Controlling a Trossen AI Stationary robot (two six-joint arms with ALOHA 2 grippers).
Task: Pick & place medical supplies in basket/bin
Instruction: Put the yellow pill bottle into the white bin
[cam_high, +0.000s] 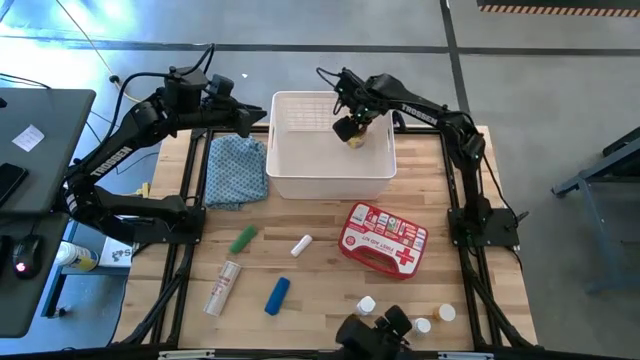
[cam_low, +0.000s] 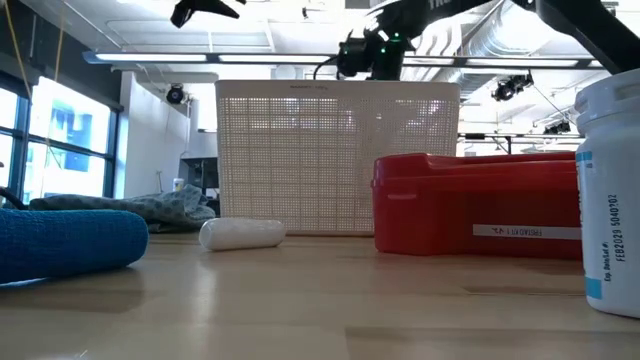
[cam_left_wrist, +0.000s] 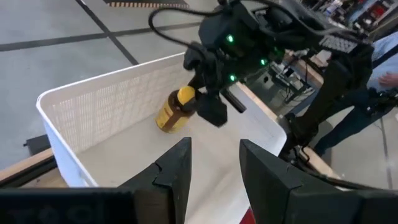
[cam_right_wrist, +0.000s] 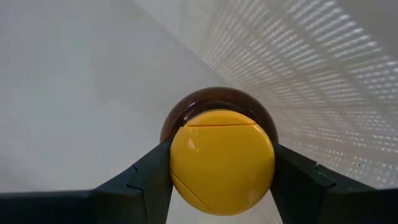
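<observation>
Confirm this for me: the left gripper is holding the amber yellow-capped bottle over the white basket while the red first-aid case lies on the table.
Not quite: the right gripper holds the amber yellow-capped bottle over the white basket, its fingers clamping the cap in the right wrist view. The left gripper is open and empty. The red first-aid case does lie on the table.

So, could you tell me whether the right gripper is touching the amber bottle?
Touching: the right wrist view shows the right gripper with both fingers pressed against the amber bottle's yellow cap.
</observation>
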